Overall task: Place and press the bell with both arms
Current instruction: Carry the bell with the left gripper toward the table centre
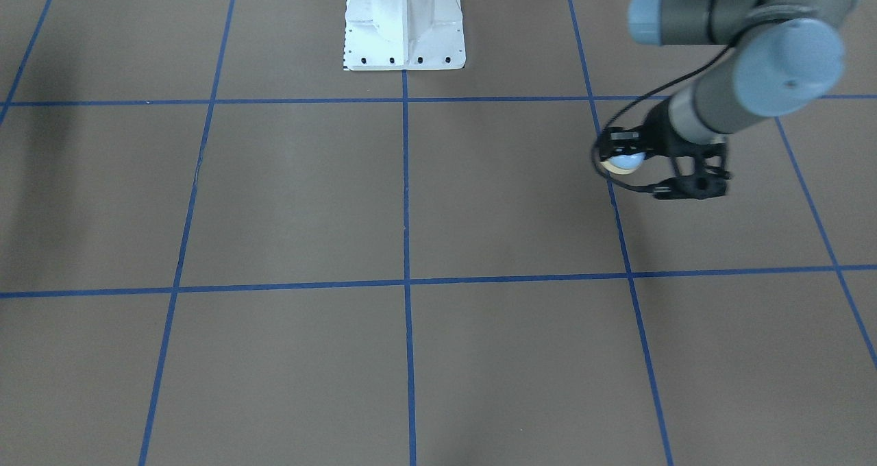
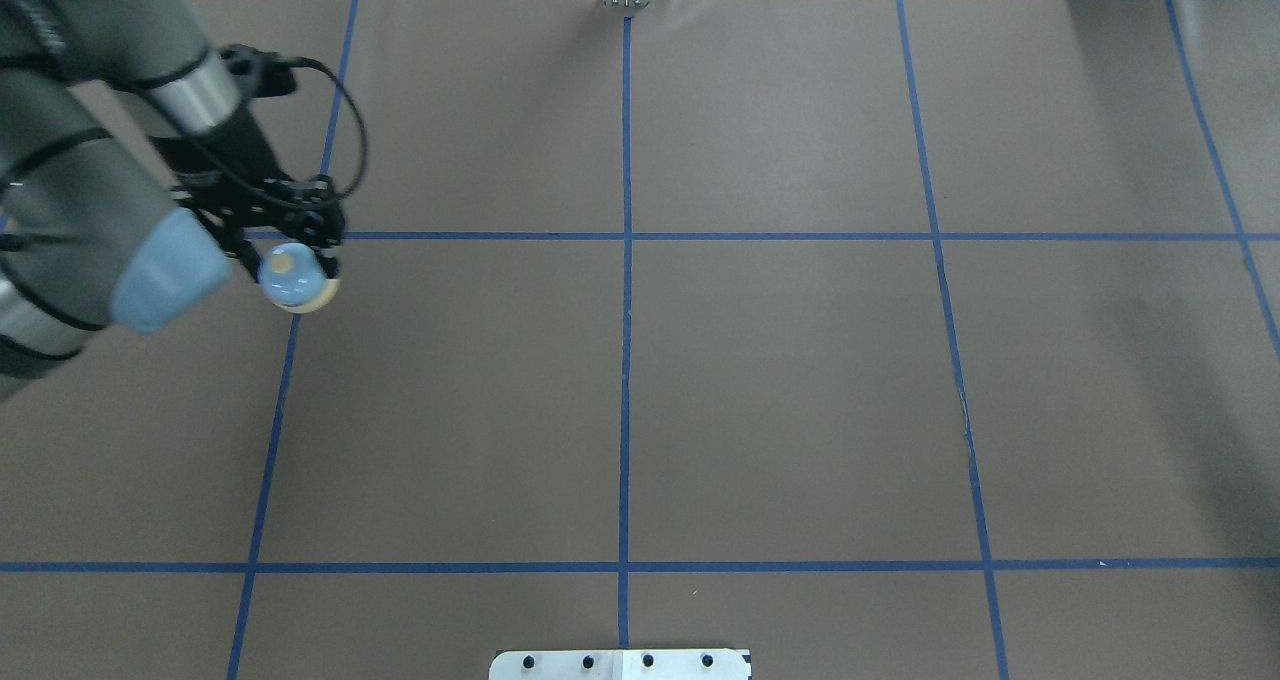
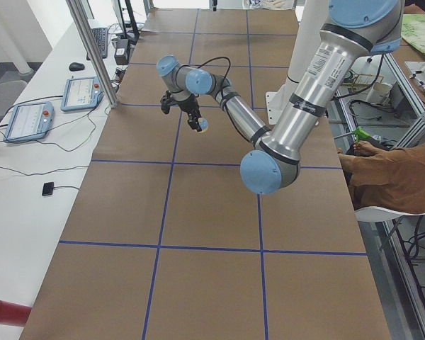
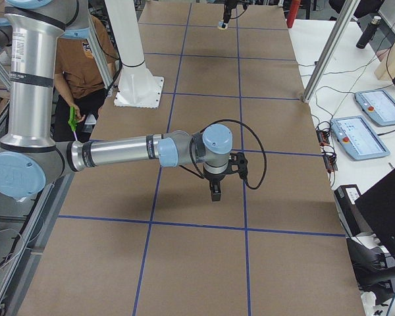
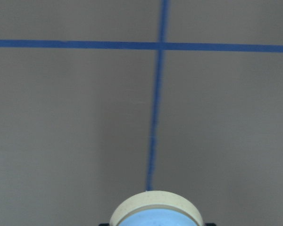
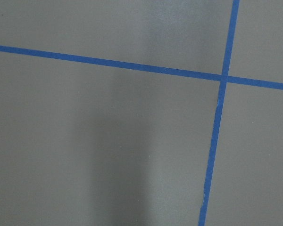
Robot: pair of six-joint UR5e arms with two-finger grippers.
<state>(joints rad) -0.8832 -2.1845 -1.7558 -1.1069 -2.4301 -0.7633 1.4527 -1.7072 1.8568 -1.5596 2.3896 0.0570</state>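
The bell [image 2: 296,280], light-blue dome with a cream base and button, sits between the fingers of my left gripper [image 2: 292,265], which is shut on it at the table's left side, near a crossing of blue tape lines. It appears held well above the brown surface. The bell [image 1: 626,163] and left gripper [image 1: 634,159] also show in the front-facing view, and the bell's cream base fills the bottom edge of the left wrist view [image 5: 155,207]. My right gripper [image 4: 215,192] shows only in the exterior right view, pointing down over the table; I cannot tell if it is open or shut.
Blue tape lines [image 2: 626,360] divide the brown table into squares. The white bolted pedestal [image 1: 404,34] stands at the robot's edge. A seated operator [image 3: 389,177] is beside the table. Teach pendants [image 4: 357,135] lie on a side bench.
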